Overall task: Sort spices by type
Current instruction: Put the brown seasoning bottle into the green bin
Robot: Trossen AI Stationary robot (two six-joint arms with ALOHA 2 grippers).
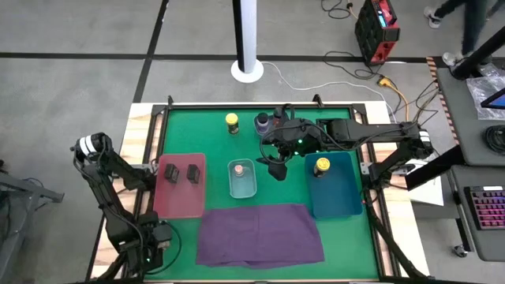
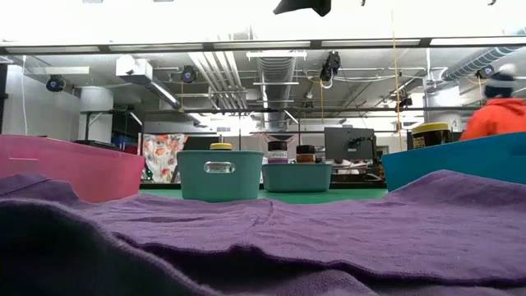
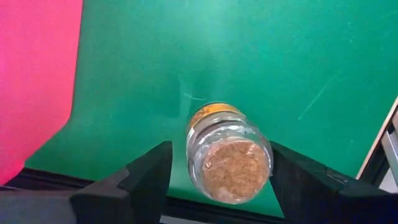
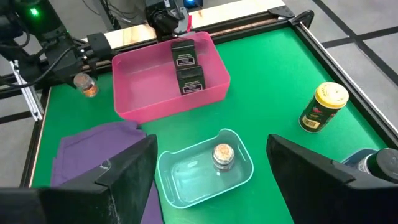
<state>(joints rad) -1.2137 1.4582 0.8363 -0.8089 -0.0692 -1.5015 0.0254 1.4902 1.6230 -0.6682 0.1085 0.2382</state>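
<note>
Sorting partly done: two dark tins (image 1: 181, 173) in pink tray (image 1: 179, 207), one cork-topped jar (image 1: 240, 169) in clear tray (image 1: 243, 189), yellow-lidded jar (image 1: 322, 166) in blue bin (image 1: 334, 201). Left gripper (image 3: 217, 180) is closing around another cork jar (image 3: 229, 155) over green mat near pink tray. Right gripper (image 1: 271, 164) spread wide, empty, beside clear tray. Left: yellow-lidded jar (image 1: 232, 123) at far edge.

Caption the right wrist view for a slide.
Open right claw hovering above a clear bin holding one jar, two dark tins in the pink bin beyond.

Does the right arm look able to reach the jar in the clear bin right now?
Probably yes: the right gripper hangs open beside the clear bin, and the jar sits alone, uncovered.
</note>
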